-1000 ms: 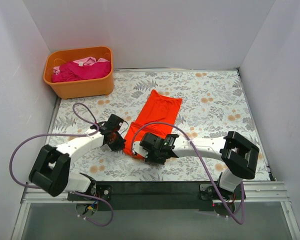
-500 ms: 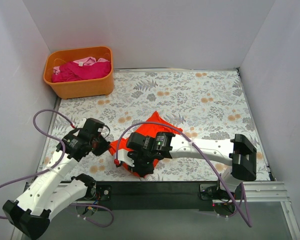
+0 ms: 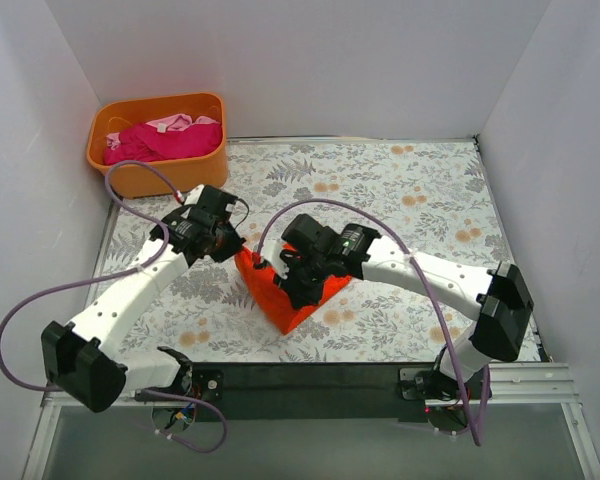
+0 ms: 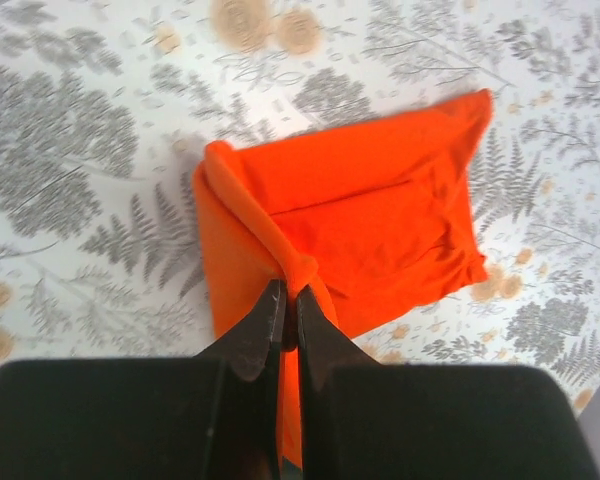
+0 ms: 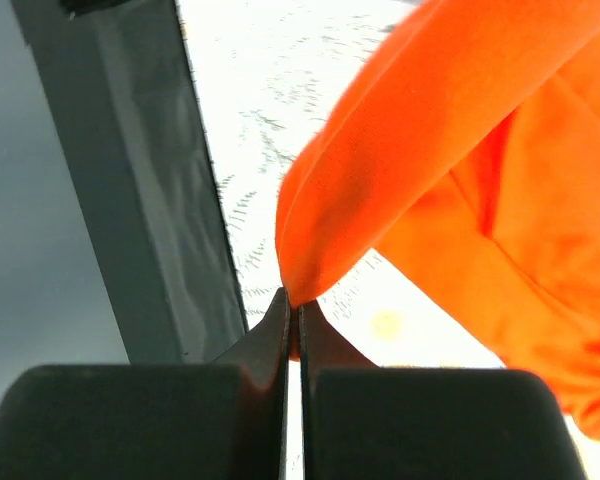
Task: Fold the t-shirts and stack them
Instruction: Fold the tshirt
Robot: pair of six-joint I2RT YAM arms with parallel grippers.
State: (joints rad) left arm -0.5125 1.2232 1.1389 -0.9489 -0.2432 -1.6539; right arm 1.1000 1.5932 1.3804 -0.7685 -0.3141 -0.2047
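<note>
Currently we see both tools pinched tight on cloth: left gripper (image 4: 289,303) nips the orange-red t-shirt (image 3: 280,310) at its left edge, right gripper (image 5: 291,305) holds a fold (raised above the table (image 3: 430,200)). Shirt sits near-centre, open floral surface beyond; orange tub (image 3: 170,178) well apart, back-left.

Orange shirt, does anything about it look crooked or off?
Nothing damaged. The orange t-shirt is bunched and skewed, not flat: the left gripper and right gripper each pinch a fold of it.
</note>
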